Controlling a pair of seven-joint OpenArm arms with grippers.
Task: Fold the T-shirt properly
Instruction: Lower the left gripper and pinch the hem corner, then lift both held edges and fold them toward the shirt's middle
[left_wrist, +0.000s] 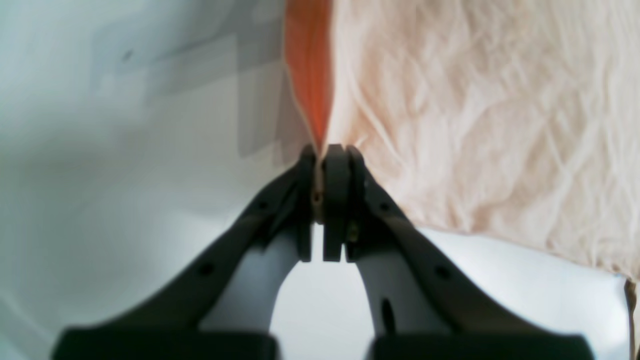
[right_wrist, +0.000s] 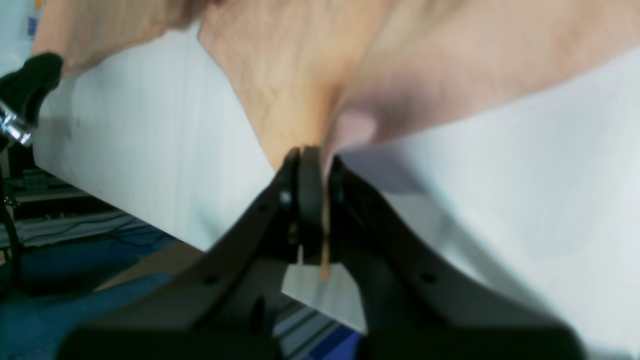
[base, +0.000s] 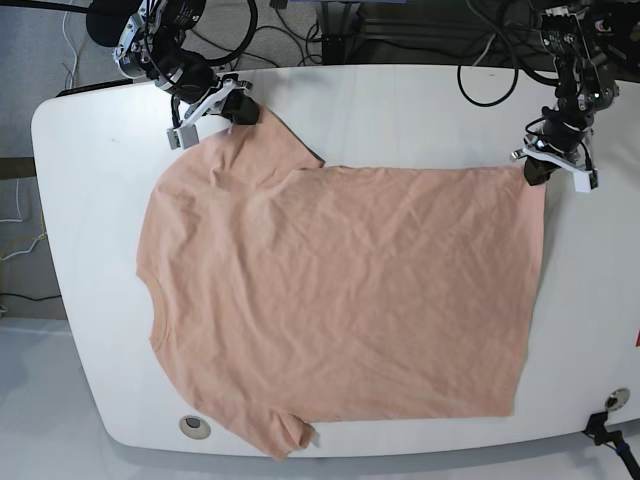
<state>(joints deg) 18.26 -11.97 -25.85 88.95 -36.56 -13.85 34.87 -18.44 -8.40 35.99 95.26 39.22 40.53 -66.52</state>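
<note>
- Because the T-shirt (base: 340, 300) is thin, soft cotton spread flat over most of the white table (base: 400, 110), expect it to feel light and limp: it should drape, sag and crease wherever you lift it, and it will not hold a fold line by itself. It lies with the neck toward the base view's left and the hem toward its right.
- For a hold, corners and seamed edges look safest to you, since the doubled cloth there gives the pads something to bite. Lifting both ends together should keep the far edge straight; one end alone would likely drag the shirt askew.
- Your right gripper (right_wrist: 315, 155) is clenched on the far sleeve, cloth pinched between the jaws and a thin strip showing below them.
- Your left gripper (left_wrist: 327, 152) is clamped on the far hem corner, with a sliver of fabric visible between the pads.
- How deep either bite goes you cannot tell; both wrist views are blurred, and the jaws cover the cloth inside them.
- Whether one layer or both is caught at the hem is unclear, though the orange fold (left_wrist: 310, 65) rising from the left jaws hints at a lifted edge.
- Both arms are cut off at the base view's top edge.
- The near sleeve (base: 285, 435) is partly curled at the table edge.
</note>
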